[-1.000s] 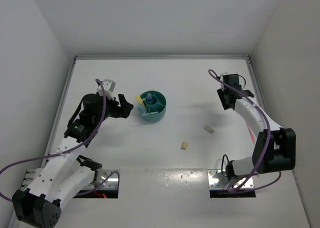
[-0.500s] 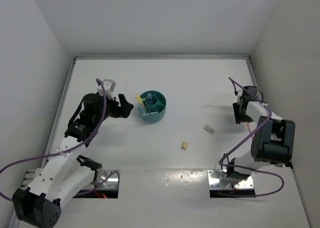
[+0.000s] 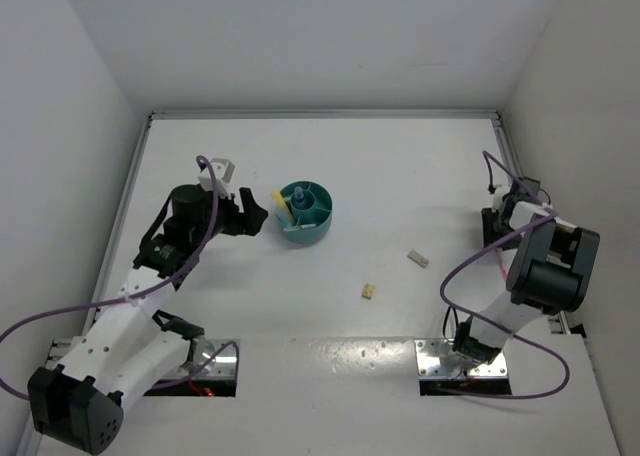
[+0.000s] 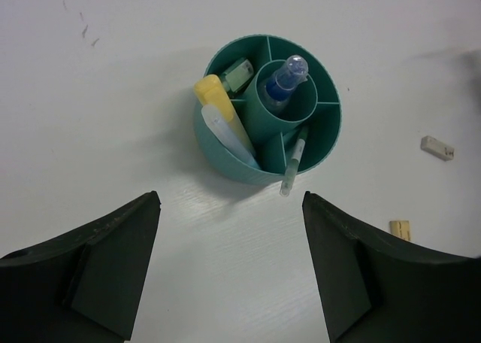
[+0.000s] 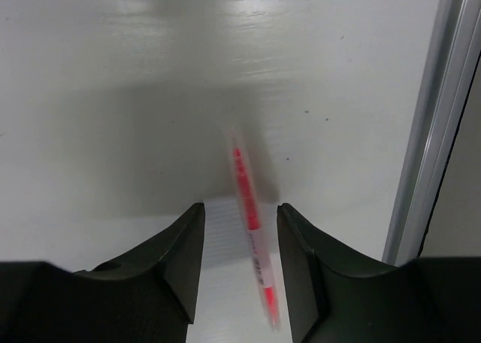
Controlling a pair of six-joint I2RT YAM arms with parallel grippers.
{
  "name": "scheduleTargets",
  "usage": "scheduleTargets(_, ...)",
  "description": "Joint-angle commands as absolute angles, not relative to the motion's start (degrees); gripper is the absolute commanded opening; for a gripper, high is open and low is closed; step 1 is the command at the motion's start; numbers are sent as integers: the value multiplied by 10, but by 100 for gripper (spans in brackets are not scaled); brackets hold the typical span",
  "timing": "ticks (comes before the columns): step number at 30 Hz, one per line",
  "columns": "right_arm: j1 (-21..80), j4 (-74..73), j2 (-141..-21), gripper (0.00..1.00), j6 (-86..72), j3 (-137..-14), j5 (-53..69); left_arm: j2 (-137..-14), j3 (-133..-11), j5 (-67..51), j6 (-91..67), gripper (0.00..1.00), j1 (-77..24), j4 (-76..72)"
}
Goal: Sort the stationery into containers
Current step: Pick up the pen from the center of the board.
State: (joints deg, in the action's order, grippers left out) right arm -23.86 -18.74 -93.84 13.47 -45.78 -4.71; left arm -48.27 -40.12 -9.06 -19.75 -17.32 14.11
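Observation:
The teal round container stands left of centre. In the left wrist view its rim rings a blue-capped tube in the central well, and the outer compartments hold a yellow stick, a pale stick, a mint-green stick and a thin green pen. My left gripper is open, just left of the container and empty. My right gripper is low by the right edge. Its jaws straddle a red pen lying on the table, with a gap on each side.
A beige block and a small tan block lie loose on the table between the arms. A metal rail runs along the table's right edge, close beside the right gripper.
The right arm has swung from the back right toward the right edge and folded down over the red pen, its jaws narrowing slightly. The left arm has barely shifted.

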Motion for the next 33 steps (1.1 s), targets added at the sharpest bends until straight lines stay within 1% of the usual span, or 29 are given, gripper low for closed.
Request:
scheduleTargets(1,-259,-186,-963,44,151,-476,-8,-483,-417,-83,-198,82,-177,129)
scheduleTargets(6,-283,-197,-984,44,163,-489,5,-489,-417,-83,-198,82,-177,129)
scheduleTargets(9,-295,-236,-1012,44,187,-512,45,-489,-417,-83,-198,82,-177,129)
scheduleTargets(12,-307,-280,-1033,38,210,-529,88,-489,-417,-83,-198,82,-177,129)
scheduleTargets(13,-307,-287,-1033,38,215,-529,105,-489,-417,-83,-198,82,-177,129)
scheduleTargets(14,-307,-295,-1033,35,222,-529,111,-489,-417,-83,-198,82,-177,129)
scheduleTargets(17,-312,-301,-1038,29,228,-524,124,-489,-417,-77,-198,82,-177,129)
scheduleTargets(20,-312,-320,-1038,17,235,-524,135,-489,-417,-77,-198,82,-177,129)
scheduleTargets(21,-312,-330,-1038,10,240,-524,150,-489,-417,-77,-198,82,-177,129)
scheduleTargets(24,-312,-353,-1020,3,255,-530,191,-489,-417,-77,-198,82,-177,129)
scheduleTargets(26,-305,-375,-994,2,261,-535,212,-489,-417,-77,-198,82,-177,129)
scheduleTargets(28,-299,-411,-948,2,281,-553,269,-489,-417,-77,-198,82,-177,129)
scheduleTargets(29,-293,-437,-934,2,295,-566,334,-489,-417,-77,-198,82,-177,129)
scheduleTargets(30,-286,-464,-916,2,335,-603,371,-489,-417,-72,-198,82,-177,129)
scheduleTargets(31,-280,-523,-909,2,360,-626,406,-489,-417,-72,-198,82,-177,129)
scheduleTargets(32,-274,-551,-904,2,382,-650,477,-489,-417,-72,-198,82,-177,129)
scheduleTargets(33,-264,-583,-898,2,457,-694,521,-489,-417,-67,-198,82,-177,129)
